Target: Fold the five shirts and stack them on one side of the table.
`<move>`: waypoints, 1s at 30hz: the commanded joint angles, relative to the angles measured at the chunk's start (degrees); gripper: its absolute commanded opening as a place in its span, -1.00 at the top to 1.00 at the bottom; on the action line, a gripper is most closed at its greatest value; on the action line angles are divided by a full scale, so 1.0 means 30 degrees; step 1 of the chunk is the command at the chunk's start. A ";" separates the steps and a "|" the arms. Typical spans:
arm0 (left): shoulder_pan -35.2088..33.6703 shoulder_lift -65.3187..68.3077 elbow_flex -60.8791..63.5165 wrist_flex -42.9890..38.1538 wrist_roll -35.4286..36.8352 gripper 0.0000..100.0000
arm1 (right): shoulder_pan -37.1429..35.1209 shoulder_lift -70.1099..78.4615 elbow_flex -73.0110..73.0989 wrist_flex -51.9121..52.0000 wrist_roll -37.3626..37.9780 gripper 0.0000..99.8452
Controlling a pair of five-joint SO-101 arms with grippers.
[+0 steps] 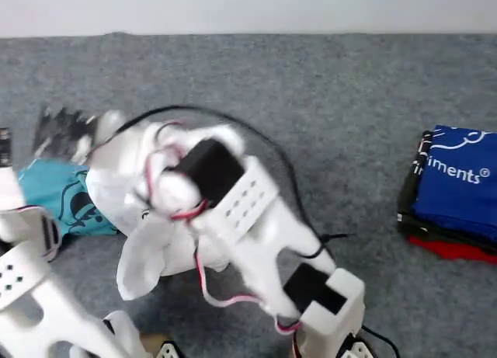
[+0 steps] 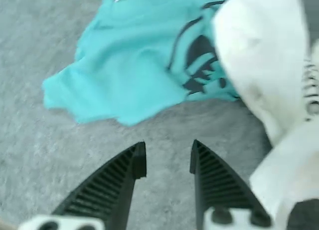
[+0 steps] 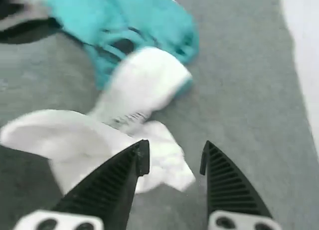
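Note:
A crumpled white shirt [image 1: 144, 253] lies left of centre, overlapping a teal shirt [image 1: 54, 195] with a dark print at the table's left. The right arm [image 1: 233, 203] stretches over the white shirt. My right gripper [image 3: 172, 157] hangs open well above the white shirt [image 3: 99, 135], with the teal shirt [image 3: 119, 20] beyond it. My left gripper [image 2: 168, 160] is open over bare carpet, a short way from the teal shirt [image 2: 129, 65] and beside the white shirt [image 2: 264, 45]. Neither gripper holds anything.
A stack of folded shirts [image 1: 458, 187], blue on top with black and red under it, sits at the right edge. The left arm [image 1: 23, 272] stands at the near left corner. A blurred dark-grey shape [image 1: 66, 133] shows at the far left. Grey carpet [image 1: 326, 102] covers the table.

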State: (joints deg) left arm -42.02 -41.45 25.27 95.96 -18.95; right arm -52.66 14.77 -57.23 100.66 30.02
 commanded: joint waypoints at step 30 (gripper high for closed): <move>0.6183 -0.0293 0.8952 -0.2608 -0.3018 0.56 | 1.1502 -0.1216 0.6330 0.0747 -0.0205 0.80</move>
State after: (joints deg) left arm -24.00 -41.54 50.51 92.44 -30.73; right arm -18.81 14.77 -37.89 100.66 29.85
